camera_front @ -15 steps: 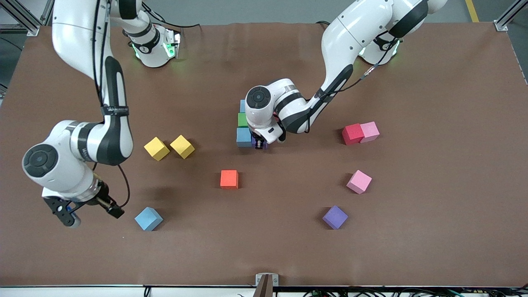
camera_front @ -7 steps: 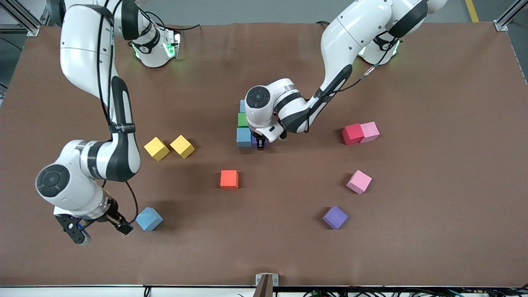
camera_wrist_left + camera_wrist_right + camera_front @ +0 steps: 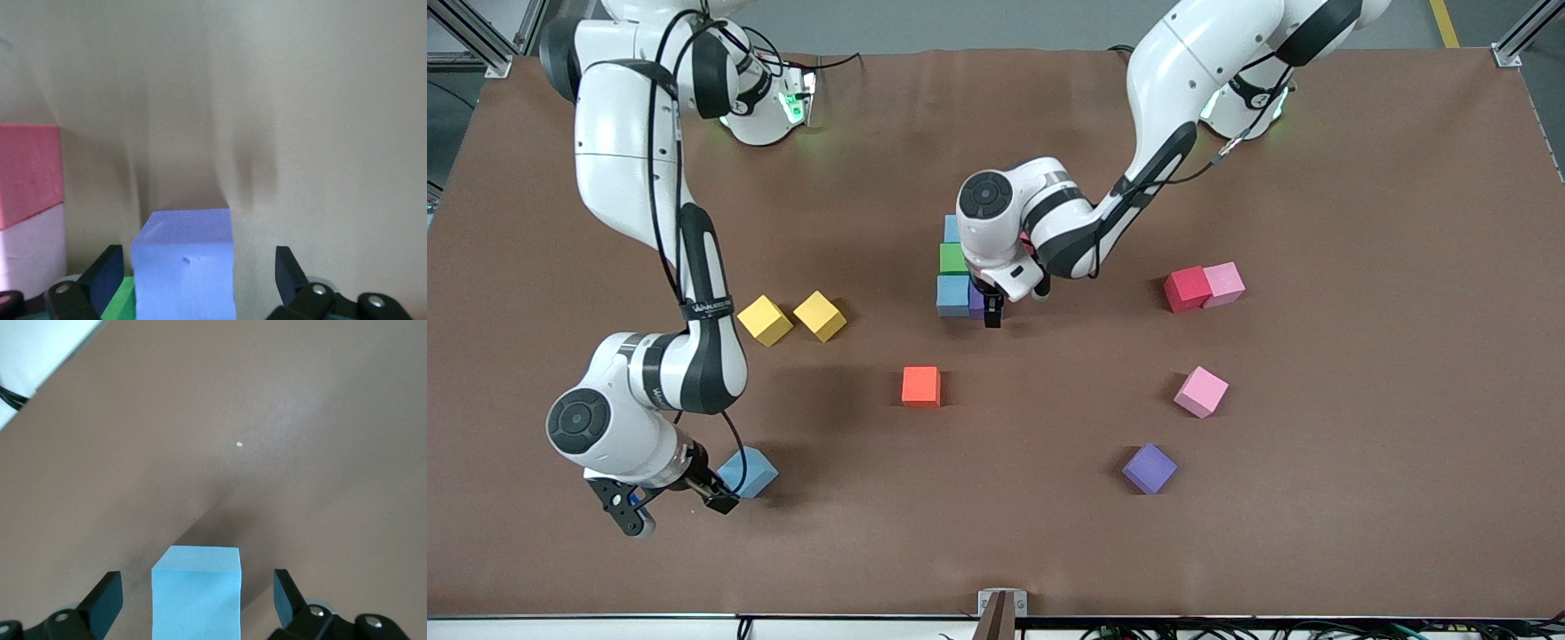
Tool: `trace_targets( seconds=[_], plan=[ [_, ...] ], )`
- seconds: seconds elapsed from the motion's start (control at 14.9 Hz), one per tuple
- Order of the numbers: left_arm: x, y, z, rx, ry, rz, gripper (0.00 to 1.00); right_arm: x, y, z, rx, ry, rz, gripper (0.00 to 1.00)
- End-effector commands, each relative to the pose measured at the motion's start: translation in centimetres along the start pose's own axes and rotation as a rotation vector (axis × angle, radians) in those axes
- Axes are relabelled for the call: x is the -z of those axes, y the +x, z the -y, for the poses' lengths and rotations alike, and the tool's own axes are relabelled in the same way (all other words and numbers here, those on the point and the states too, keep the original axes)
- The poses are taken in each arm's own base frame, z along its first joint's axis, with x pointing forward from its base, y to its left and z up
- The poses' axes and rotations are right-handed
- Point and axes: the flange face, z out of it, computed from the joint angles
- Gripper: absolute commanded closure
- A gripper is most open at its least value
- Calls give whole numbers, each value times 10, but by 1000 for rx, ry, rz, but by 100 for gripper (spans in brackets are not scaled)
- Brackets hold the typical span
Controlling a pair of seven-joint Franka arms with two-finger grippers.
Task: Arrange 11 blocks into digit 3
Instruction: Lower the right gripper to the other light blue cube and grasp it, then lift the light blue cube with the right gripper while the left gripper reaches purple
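At the table's middle, a light blue [image 3: 951, 228], a green [image 3: 951, 258] and another light blue block [image 3: 952, 295] stand in a touching column, with a purple block [image 3: 977, 302] against the last one. My left gripper [image 3: 991, 311] is open around that purple block [image 3: 183, 263], with a gap on each side. The green block [image 3: 120, 300] shows beside it. My right gripper [image 3: 671, 505] is open above and still short of a loose light blue block [image 3: 747, 471], which shows untouched. Loose blocks: orange [image 3: 920, 386], pink [image 3: 1200, 391], purple [image 3: 1149, 468], and red [image 3: 1187, 289] touching pink [image 3: 1224, 284].
Two yellow cubes [image 3: 765, 320] [image 3: 820, 316] sit side by side toward the right arm's end. The right arm's forearm hangs over the table next to them. The table's front edge [image 3: 996, 613] runs close below the loose light blue block.
My left gripper has opened and let go of the purple block. My right arm has swung toward the loose light blue block, but its open fingers are still above and short of the block.
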Motion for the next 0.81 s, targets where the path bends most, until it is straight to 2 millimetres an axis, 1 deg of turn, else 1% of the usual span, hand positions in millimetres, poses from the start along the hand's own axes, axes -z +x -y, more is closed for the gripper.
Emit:
trace_targets(
  seconds=[0.0, 0.07, 0.2, 0.27, 0.34, 0.4, 0.54, 0.67, 0.74],
  plan=[
    [47, 34, 1, -71, -19, -11, 0, -8, -2, 4, 34, 45, 53, 0],
    [59, 46, -8, -120, -28, -9, 0, -10, -4, 6, 32, 43, 57, 0],
    [68, 75, -36, -173, -33, -15, 0, -12, -10, 8, 30, 40, 63, 0],
    [76, 90, -54, -174, -47, -7, 0, -16, -13, 8, 28, 34, 66, 0],
    [79, 108, -73, -175, -55, -2, 0, -20, -16, 8, 30, 26, 73, 3],
    [85, 122, -91, -176, -69, 7, 0, -21, -17, 6, 33, 21, 73, 4],
    [78, 146, -123, -201, -77, 15, 0, -28, -18, 2, 32, 9, 81, 5],
    [72, 167, -147, -254, -81, 25, 0, -30, -20, 1, 30, 2, 83, 7],
    [69, 185, -161, -268, -86, 21, 0, -31, -20, 1, 30, 2, 83, 9]
  ],
)
